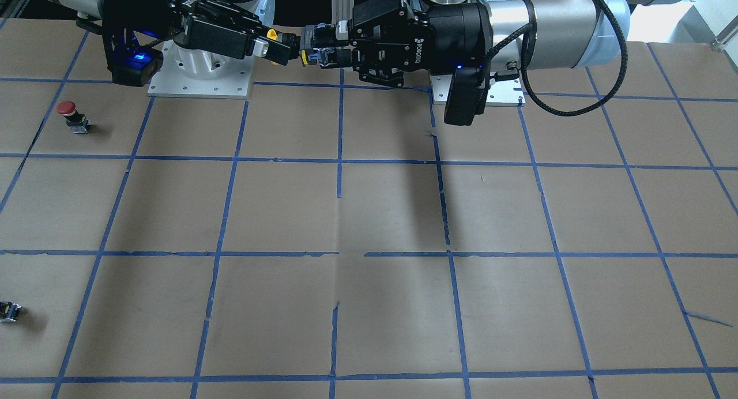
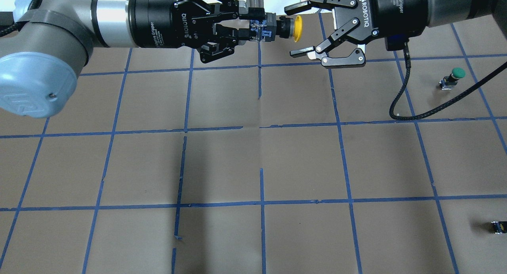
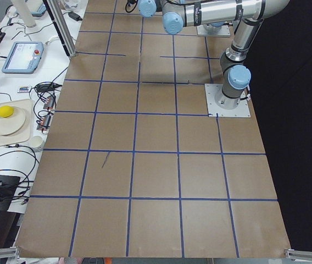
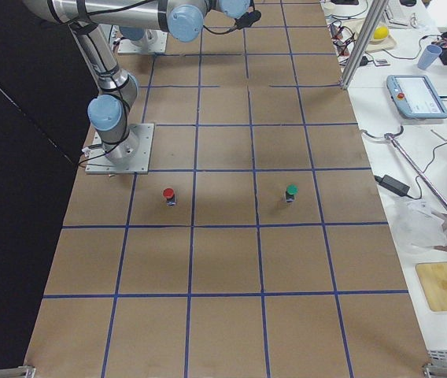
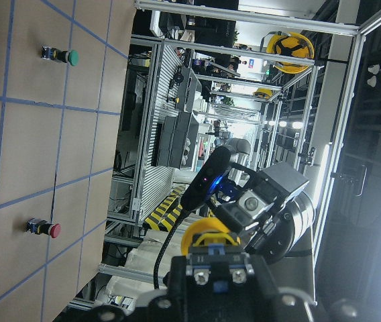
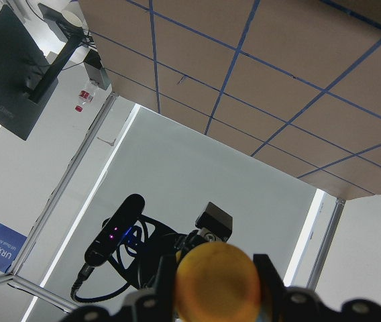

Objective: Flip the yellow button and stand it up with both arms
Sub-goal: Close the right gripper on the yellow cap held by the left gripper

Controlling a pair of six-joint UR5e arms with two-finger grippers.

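The yellow button (image 2: 291,28) is held level in the air over the middle of the table, with its cap pointing toward my right arm. My left gripper (image 2: 253,28) is shut on its black-and-grey body. My right gripper (image 2: 300,29) is open, one finger on each side of the yellow cap and neither touching it. In the front view the left gripper (image 1: 323,47) and right gripper (image 1: 278,45) meet at the button (image 1: 271,36). The cap shows in the left wrist view (image 5: 207,235) and, blurred, in the right wrist view (image 6: 217,282).
A red-capped button (image 1: 69,112) and a green-capped button (image 2: 455,73) stand on the brown table on my right side. Both arm bases (image 1: 199,79) sit along the robot's edge.
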